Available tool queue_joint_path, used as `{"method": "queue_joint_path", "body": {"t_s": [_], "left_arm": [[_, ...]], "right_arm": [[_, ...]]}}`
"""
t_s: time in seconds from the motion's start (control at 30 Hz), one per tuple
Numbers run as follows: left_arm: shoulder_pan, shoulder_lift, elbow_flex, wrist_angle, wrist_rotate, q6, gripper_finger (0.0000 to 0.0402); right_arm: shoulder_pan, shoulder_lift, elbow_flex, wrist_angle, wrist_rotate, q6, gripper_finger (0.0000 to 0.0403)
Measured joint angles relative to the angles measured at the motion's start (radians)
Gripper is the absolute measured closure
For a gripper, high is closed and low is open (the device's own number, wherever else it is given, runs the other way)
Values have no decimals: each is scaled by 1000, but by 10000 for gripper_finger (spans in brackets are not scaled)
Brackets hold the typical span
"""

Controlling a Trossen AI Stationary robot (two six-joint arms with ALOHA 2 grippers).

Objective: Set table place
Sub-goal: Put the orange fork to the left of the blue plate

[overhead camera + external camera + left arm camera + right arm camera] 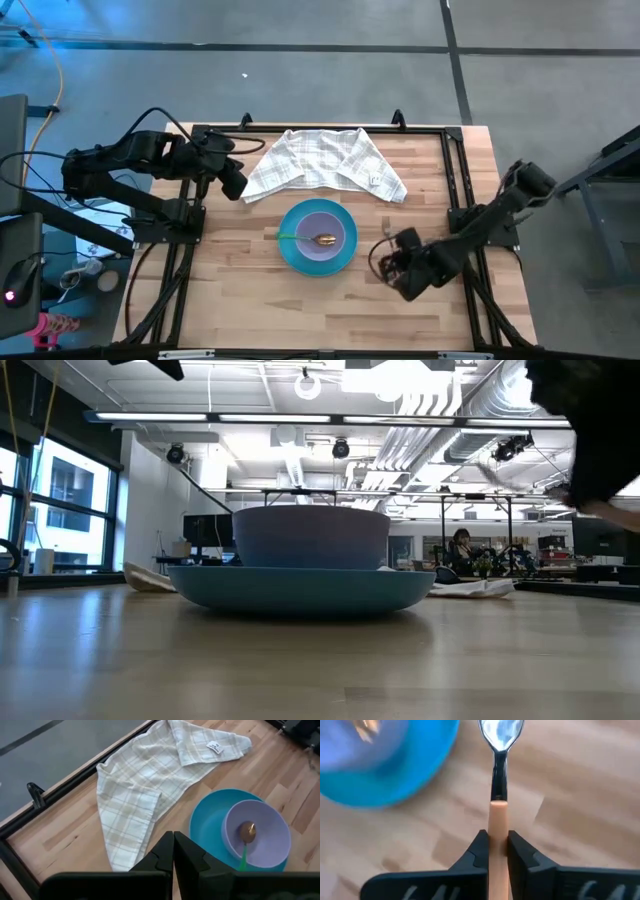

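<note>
The blue plate (290,255) sits on the wooden table (250,310), near the middle. The lavender bowl (322,226) sits on the plate. Inside the bowl lies the gold spoon (322,240), and its green handle (289,237) sticks out over the bowl's rim toward the left arm's side. From table height, the bowl (310,536) stands up from the wide plate (305,590), and the spoon is hidden.

The spoon with the orange handle (497,832) is in the right gripper (495,851). The two dark fingers (477,851) are squeezed against the orange handle, one on each side. The shiny metal end (501,734) points out ahead of the gripper, over the bare wood just beside the plate's edge (415,775). I cannot tell if that end touches the table. From above, the right gripper (400,270) is low over the table, close to the plate on the right arm's side.

The white checked cloth (325,165) lies crumpled on the table behind the plate, close to its far edge.

The left gripper (232,183) hangs near the corner of the cloth, apart from the plate. Its fingers (162,854) are pressed together with nothing between them.

Far back in the room, a person (462,550) sits at a desk.
</note>
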Motion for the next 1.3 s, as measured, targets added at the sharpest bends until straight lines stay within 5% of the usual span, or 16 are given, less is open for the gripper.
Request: {"method": "queue_joint_path", "body": {"t_s": [0.13, 0.3, 0.77, 1.13, 1.3], "left_arm": [[0, 0, 0, 16, -1, 8, 401], [0, 0, 0, 22, -4, 10, 401], [0, 4, -1, 64, -38, 59, 401], [0, 6, -339, 788, -3, 221, 400], [1, 8, -494, 1109, 53, 210, 366]], "right_arm": [[-70, -62, 1, -72, 72, 35, 397], [-180, -57, 1, -59, 21, 56, 398], [-334, -37, 2, 359, 77, -273, 398], [-392, -49, 2, 683, 137, -612, 398], [-399, -63, 3, 703, 132, -657, 398]]}}
